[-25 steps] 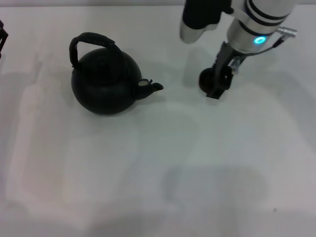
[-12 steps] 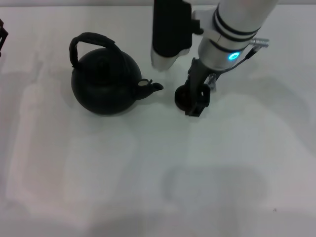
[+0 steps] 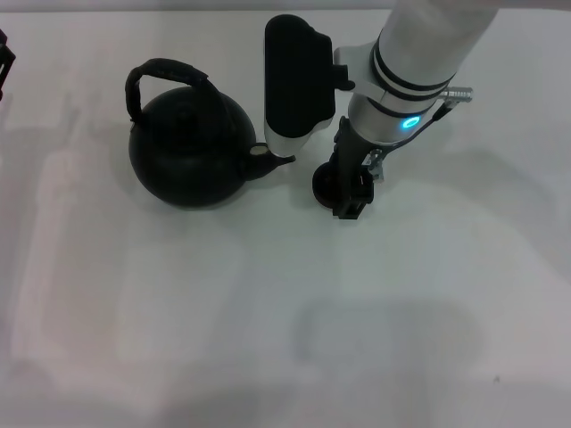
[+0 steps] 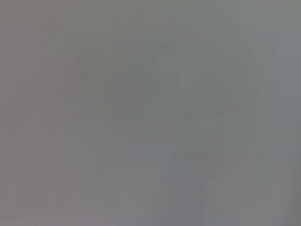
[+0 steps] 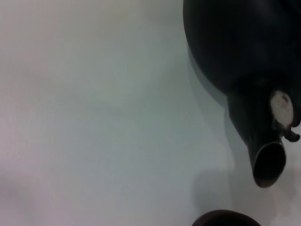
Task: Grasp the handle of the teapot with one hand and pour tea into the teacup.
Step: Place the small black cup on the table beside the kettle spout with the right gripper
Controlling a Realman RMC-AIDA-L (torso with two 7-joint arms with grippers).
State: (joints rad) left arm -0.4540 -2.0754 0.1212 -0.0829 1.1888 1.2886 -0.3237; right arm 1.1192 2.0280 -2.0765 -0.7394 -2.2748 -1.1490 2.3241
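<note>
The round black teapot [image 3: 187, 147] stands on the white table at the left centre, its arched handle [image 3: 165, 71] upright and free, and its spout [image 3: 272, 158] pointing right. My right gripper [image 3: 343, 192] is shut on the small dark teacup [image 3: 323, 185] and holds it low, just right of the spout tip. The right wrist view shows the teapot body [image 5: 244, 42], the spout [image 5: 265, 155] and the teacup's rim [image 5: 225, 219] at the frame edge. Only a dark sliver of my left gripper [image 3: 4, 64] shows at the far left edge.
The white table [image 3: 285, 312] spreads bare in front of the teapot and cup. The right arm's black and white forearm [image 3: 294, 80] hangs over the spout. The left wrist view shows only plain table surface [image 4: 150, 113].
My right gripper has carried the teacup leftward from the right side of the table to just beside the spout. The teapot has not moved.
</note>
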